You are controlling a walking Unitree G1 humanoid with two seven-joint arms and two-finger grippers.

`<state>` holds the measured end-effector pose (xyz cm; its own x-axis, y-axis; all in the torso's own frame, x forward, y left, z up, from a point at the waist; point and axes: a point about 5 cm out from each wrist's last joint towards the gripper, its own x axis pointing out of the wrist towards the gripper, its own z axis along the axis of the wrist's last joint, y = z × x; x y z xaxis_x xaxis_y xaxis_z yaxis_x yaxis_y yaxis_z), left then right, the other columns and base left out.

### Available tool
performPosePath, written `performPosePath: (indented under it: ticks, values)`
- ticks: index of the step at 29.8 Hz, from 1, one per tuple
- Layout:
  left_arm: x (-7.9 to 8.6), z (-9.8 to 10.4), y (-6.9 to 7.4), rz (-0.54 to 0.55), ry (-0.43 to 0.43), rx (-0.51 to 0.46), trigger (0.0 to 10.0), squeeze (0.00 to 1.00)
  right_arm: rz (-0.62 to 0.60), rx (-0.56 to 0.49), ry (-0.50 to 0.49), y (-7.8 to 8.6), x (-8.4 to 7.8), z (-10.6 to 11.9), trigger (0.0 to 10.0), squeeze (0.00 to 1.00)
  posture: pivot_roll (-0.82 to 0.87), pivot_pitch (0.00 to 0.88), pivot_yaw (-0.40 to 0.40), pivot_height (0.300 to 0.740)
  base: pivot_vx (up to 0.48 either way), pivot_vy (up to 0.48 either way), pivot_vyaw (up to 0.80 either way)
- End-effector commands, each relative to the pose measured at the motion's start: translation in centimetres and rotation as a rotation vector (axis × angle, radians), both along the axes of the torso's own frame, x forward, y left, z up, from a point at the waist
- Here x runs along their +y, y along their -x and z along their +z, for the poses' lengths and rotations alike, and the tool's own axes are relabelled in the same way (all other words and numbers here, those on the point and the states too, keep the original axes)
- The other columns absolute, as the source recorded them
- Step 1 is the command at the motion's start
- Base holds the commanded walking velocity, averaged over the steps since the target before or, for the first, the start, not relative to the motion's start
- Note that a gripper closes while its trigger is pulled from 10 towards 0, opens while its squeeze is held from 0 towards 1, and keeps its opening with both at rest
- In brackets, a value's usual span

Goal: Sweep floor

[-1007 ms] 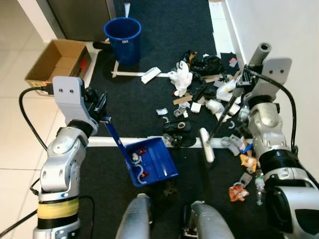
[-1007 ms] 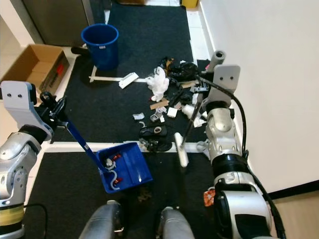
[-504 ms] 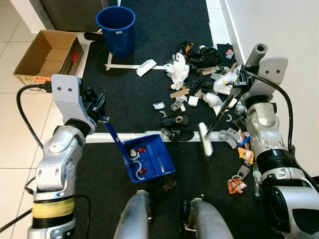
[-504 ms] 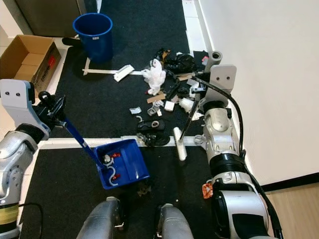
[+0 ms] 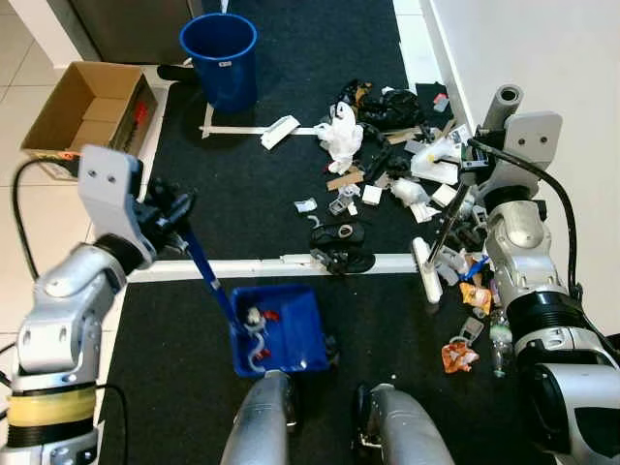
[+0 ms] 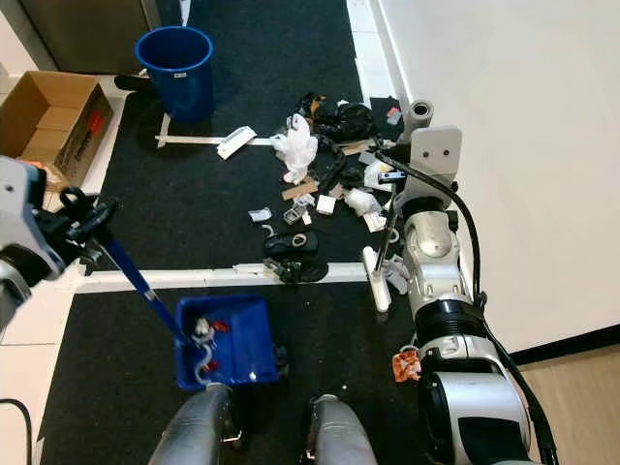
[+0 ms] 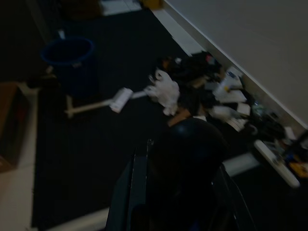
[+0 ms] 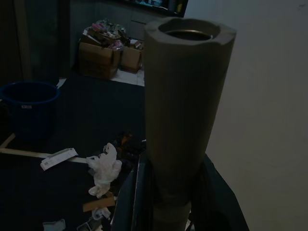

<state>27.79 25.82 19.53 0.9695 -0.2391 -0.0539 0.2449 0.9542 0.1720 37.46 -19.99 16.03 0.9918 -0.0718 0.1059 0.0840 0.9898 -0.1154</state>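
A blue dustpan (image 5: pixel 283 334) with a few scraps in it rests on the black mat just ahead of my legs. Its long blue handle (image 5: pixel 203 276) slants up to my left gripper (image 5: pixel 172 211), which is shut on it. My right gripper (image 5: pixel 469 186) is shut on the broom handle (image 8: pixel 185 110) near the wall. The broom's white head (image 5: pixel 424 271) touches the floor beside the white floor strip. A heap of litter (image 5: pixel 387 145), with paper, plastic and dark scraps, lies ahead of the broom.
A blue bucket (image 5: pixel 219 44) stands at the far end of the mat and an open cardboard box (image 5: pixel 82 107) sits on the tiles to its left. A white wall (image 5: pixel 542 48) runs along the right. More litter (image 5: pixel 465 354) lies by my right side.
My left arm swung out to the left and the dustpan slid back toward my legs, lying flatter. The broom head moved right, toward the wall. The camera shifted slightly.
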Motion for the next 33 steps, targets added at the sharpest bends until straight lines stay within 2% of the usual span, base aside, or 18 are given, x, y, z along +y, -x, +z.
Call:
performPosePath:
  ticks: [1, 12, 21, 29, 33]
  values:
    - [0.5, 1.2, 0.1, 0.007, -0.034, -0.054, 10.0, 0.0, -0.006, -0.031, -0.001, 0.0, -0.1, 0.4, 10.0, 0.0, 0.02, 0.181, -0.028, 0.74, 0.0, 0.0, 0.0]
    - [0.2, 0.5, -0.3, 0.048, 0.003, -0.059, 10.0, 0.0, 0.006, -0.033, -0.005, 0.0, 0.3, 0.3, 10.0, 0.0, 0.01, 0.186, -0.031, 0.74, 0.23, -0.302, 0.0]
    - [0.9, 1.0, -0.3, 0.081, 0.025, -0.082, 10.0, 0.0, 0.007, -0.033, -0.008, 0.0, 0.3, 0.3, 10.0, 0.0, 0.02, 0.187, -0.029, 0.74, 0.114, 0.0, 0.0]
    - [1.0, 0.3, 1.0, -0.032, -0.01, -0.014, 10.0, 0.0, 0.014, -0.028, -0.005, 0.1, 0.4, 0.1, 10.0, 0.0, 0.02, 0.192, -0.028, 0.74, 0.0, 0.0, 0.0]
    - [1.8, 0.7, 1.9, -0.079, -0.039, 0.0, 10.0, 0.0, 0.016, -0.006, 0.004, 0.3, 0.3, -0.6, 10.0, 0.0, 0.02, 0.199, -0.03, 0.74, 0.0, 0.0, 0.0]
